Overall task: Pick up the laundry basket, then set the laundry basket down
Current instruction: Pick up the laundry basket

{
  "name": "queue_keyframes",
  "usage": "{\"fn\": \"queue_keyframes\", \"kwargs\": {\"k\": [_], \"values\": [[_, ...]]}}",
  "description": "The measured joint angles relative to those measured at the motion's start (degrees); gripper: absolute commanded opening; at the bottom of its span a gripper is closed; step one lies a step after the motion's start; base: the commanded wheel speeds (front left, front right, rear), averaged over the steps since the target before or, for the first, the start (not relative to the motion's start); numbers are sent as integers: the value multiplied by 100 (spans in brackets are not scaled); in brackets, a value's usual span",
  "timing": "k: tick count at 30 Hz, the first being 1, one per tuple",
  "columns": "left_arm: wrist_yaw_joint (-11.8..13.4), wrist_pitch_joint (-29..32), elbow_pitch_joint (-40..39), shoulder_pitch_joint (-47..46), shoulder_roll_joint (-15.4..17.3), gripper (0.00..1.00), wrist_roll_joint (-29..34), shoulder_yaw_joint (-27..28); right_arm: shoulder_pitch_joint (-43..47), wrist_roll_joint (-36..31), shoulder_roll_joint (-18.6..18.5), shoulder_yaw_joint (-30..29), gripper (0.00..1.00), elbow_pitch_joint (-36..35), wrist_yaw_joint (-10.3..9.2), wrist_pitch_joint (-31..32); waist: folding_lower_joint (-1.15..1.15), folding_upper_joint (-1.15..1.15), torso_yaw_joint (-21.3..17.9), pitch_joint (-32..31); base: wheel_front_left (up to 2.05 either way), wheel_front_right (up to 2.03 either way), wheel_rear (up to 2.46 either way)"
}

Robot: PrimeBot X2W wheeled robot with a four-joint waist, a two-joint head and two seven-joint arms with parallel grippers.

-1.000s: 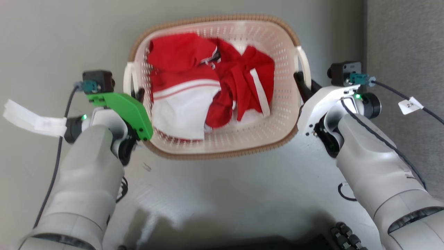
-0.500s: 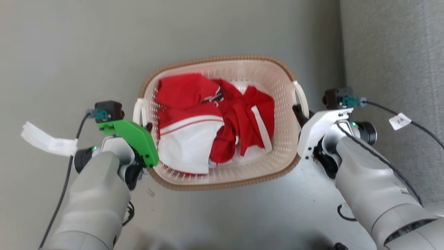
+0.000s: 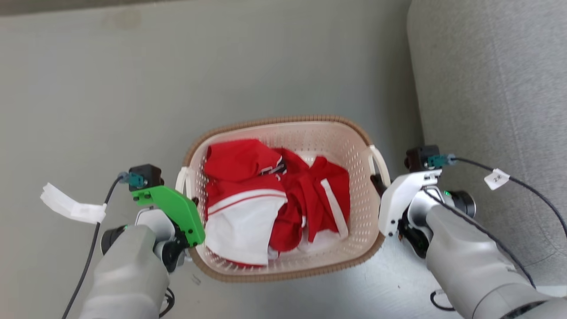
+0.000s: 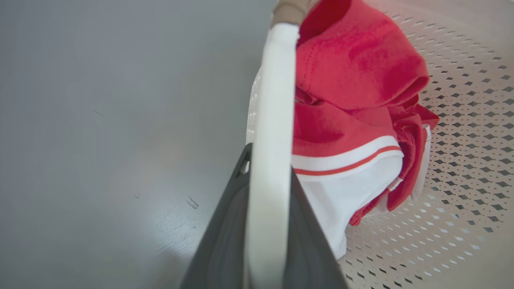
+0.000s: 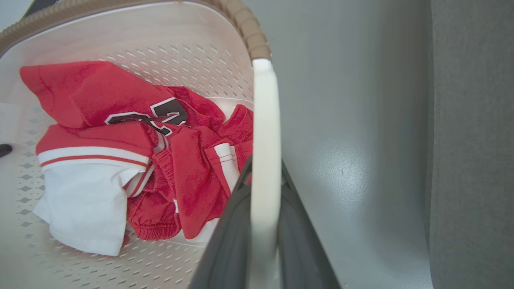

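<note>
1. Head view: the laundry basket [image 3: 283,120] sits in the lower centre of the frame, with red-and-white clothes [image 3: 248,164] inside, grey floor [image 3: 133,88] around it and grey upholstery [image 3: 487,88] at the right.
2. Left wrist view: the left gripper [image 4: 268,168] is clamped narrow on the white left handle [image 4: 277,80].
3. Right wrist view: the right gripper [image 5: 265,168] grips the right handle [image 5: 264,100] likewise.
4. Both grasps look done. Whether the base is off the floor cannot be told. Setting down and letting go remain.
</note>
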Motion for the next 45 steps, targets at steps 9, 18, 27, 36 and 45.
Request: {"fn": "queue_keyframes", "kwargs": {"k": [9,18,27,36,45], "values": [[0,121,74,291,4,0,-78,-45,413,343,-18,289,0,-223,-1,257,0,0,-46,-485,0,0,0],[0,303,146,567,12,0,-232,-110,739,657,-46,536,0,-376,-3,517,0,0,-82,-998,0,0,0],[0,533,176,797,22,0,-336,-149,982,936,-79,745,0,-482,-7,722,0,0,-91,-1457,0,0,0],[0,682,197,1009,25,0,-436,-169,1222,1118,-94,895,0,-516,-9,822,0,0,-87,-1841,0,0,0],[0,801,214,1107,26,0,-505,-176,1314,1293,-93,942,0,-487,-9,951,0,0,-100,-2164,0,0,0]]}}
